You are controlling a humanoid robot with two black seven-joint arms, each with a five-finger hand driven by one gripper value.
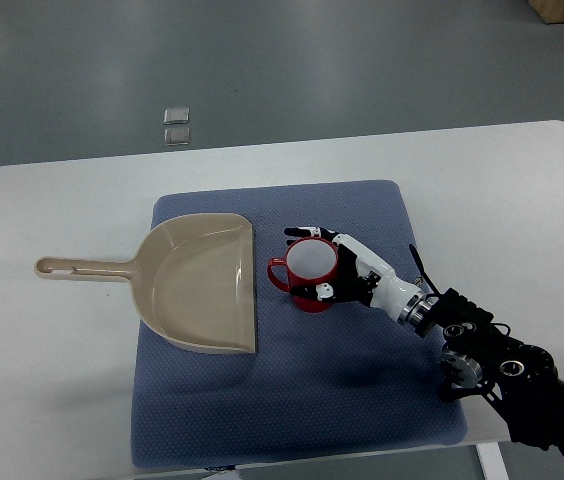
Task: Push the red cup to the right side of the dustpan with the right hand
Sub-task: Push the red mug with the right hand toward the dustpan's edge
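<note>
White desk [522, 190] bearing a blue mat [292, 400], on it a beige dustpan [197, 285] with handle to the left, and just right of its open edge an upright red cup [307, 272], white inside, handle toward the dustpan, the right hand [347, 270] cupped around it.

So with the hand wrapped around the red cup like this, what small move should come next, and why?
Probably easing the cup slightly further left with the right hand. The red cup stands upright on the blue mat, just right of the dustpan's open edge, its handle pointing toward the pan. That still leaves a small gap to the pan, so a little more pushing seems needed, and then backing away gently should avoid tipping it.
</note>
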